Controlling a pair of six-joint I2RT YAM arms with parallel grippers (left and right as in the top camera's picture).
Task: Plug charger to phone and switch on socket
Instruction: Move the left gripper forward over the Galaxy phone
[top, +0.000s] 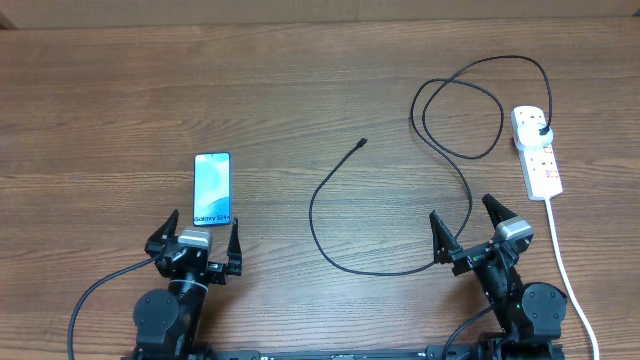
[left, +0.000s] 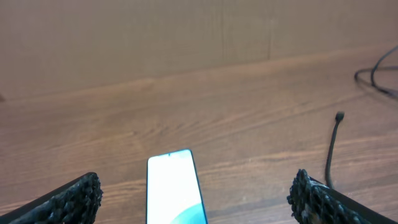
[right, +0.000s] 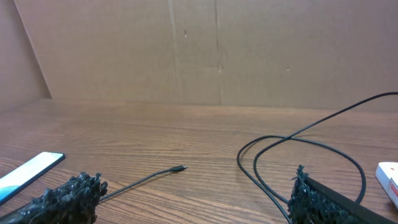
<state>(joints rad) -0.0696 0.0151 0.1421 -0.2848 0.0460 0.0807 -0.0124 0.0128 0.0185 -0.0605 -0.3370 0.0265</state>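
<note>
While gaping as wide as possible, grips nothing: so with the left gripper (top: 205, 222) (left: 196, 194), moving well above the table, short of the near, "Galaxy S24" end of the phone (top: 212, 185) (left: 174, 186) (right: 28, 171), that end lying between the two spread fingertips in the overhead view, no contact to be seen. Likewise with the right gripper (top: 460, 206) (right: 193, 190), well to the right of the phone: jaws fully apart, bare, nothing clamped.

Lies flat on the brown wood-grain table (top: 100, 100), pale blue screen up, long side running straight away from the left gripper: thus the phone.

Right of the phone and clear of it, a little farther back than its far end: the connector tip (top: 362, 143) (left: 339, 116) (right: 180, 167) of the charger (top: 312, 205), loose on the wood, plugged into nothing. Runs from there as a thin black cable, bending back toward the front, sweeping rightward away from the phone, passing well below the right gripper's open fingers without being pinched, then curling into two loose loops farther right. Ends in a black plug (top: 541, 131), seated in the far end of the socket (top: 540, 165) (right: 388, 177).

Farthest right of the phone: that socket, a white power strip with red markings, thick white cord (top: 556, 240) trailing from its near end toward the front. Cannot tell the switch's position. Behind the phone, past the table's far edge: a plain cardboard wall (right: 186, 50).
</note>
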